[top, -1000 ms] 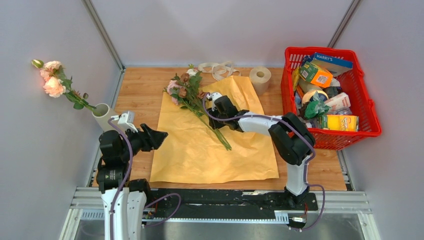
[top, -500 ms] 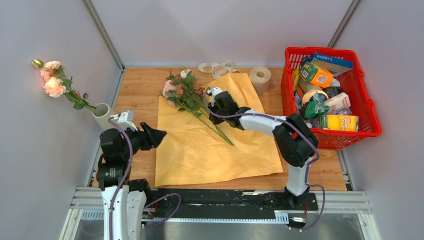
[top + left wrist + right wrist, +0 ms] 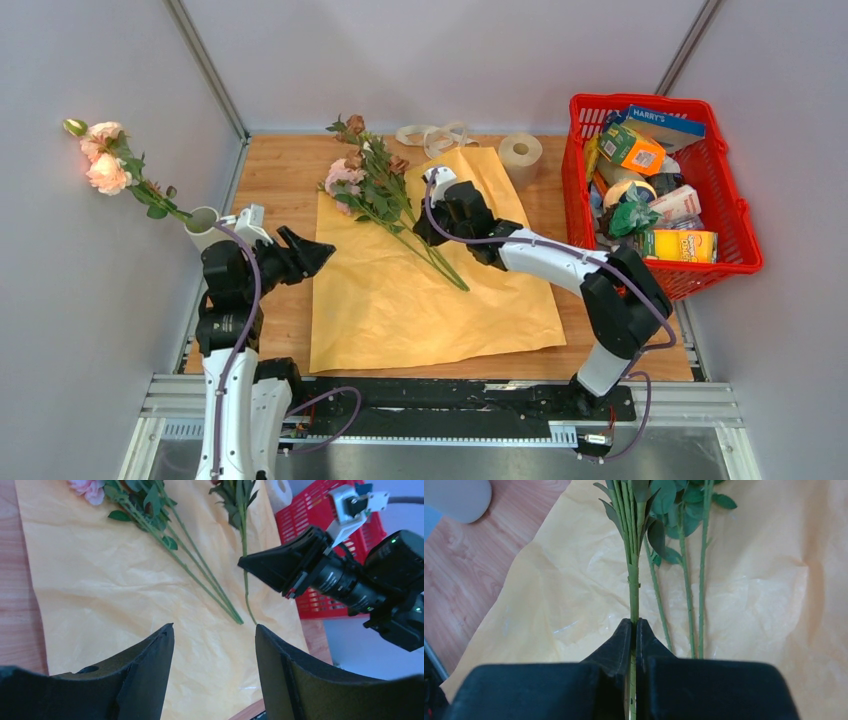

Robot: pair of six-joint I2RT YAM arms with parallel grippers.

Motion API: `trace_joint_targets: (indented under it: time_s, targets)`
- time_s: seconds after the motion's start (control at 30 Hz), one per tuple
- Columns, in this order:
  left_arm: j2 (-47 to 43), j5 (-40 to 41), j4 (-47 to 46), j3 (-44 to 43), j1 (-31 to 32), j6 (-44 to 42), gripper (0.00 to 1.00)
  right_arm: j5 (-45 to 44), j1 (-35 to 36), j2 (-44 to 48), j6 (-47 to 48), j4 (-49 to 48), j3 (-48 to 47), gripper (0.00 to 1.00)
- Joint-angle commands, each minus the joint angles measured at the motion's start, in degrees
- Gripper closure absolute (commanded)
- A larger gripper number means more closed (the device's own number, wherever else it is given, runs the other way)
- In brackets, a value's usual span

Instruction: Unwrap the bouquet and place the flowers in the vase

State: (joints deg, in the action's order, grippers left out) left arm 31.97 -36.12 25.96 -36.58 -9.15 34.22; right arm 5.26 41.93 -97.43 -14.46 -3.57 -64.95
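Note:
The bouquet lies unwrapped: loose flowers [image 3: 372, 188] rest on the spread yellow-tan paper [image 3: 420, 300]. My right gripper [image 3: 427, 232] is shut on one green stem [image 3: 633, 580], pinched between its fingertips [image 3: 634, 626]. The left wrist view shows that stem [image 3: 243, 540] lifted off the paper, its lower end hanging below the grip. Other stems [image 3: 200, 575] lie flat beside it. The vase [image 3: 203, 225] stands at the left table edge with pink roses [image 3: 105, 160] leaning out of it. Next to it my left gripper [image 3: 318, 252] hovers open, and nothing sits between its jaws [image 3: 214, 627].
A beige ribbon [image 3: 435, 135] and a toilet paper roll [image 3: 520, 152] lie at the back of the table. A red basket [image 3: 745, 240] full of groceries fills the right side. Grey walls close in left and behind.
My right gripper has shut on one stem and raised it, drawing the flower heads toward the back wall. The left gripper has shifted sideways slightly and stayed open.

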Motion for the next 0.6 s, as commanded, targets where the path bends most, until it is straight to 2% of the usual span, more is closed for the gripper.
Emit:
trace_joint_targets:
  time_s: [0.0,0.23,0.37,0.4,0.57]
  targets:
    - [1.34,-3.16,-12.39,1.24,0.53,5.42,0.32,4.84,0.43,5.14,-3.55,-6.97,1.93,1.0]
    - [6.0,-2.73,-25.59,4.67,4.75,10.6,0.32,18.1,2.01,12.16,-10.4,-19.34,8.59,1.0]
    - [7.66,-2.11,-38.05,7.04,8.97,14.21,0.32,19.44,4.99,14.1,-13.22,-21.65,9.49,1.0]
    - [8.11,-2.46,-39.3,7.13,12.02,14.56,0.32,19.7,5.7,14.28,-13.58,-21.83,9.49,1.0]
    - [8.2,-2.12,-44.49,6.7,18.36,14.04,0.32,20.23,8.86,15.16,-15.51,-22.97,9.84,1.0]
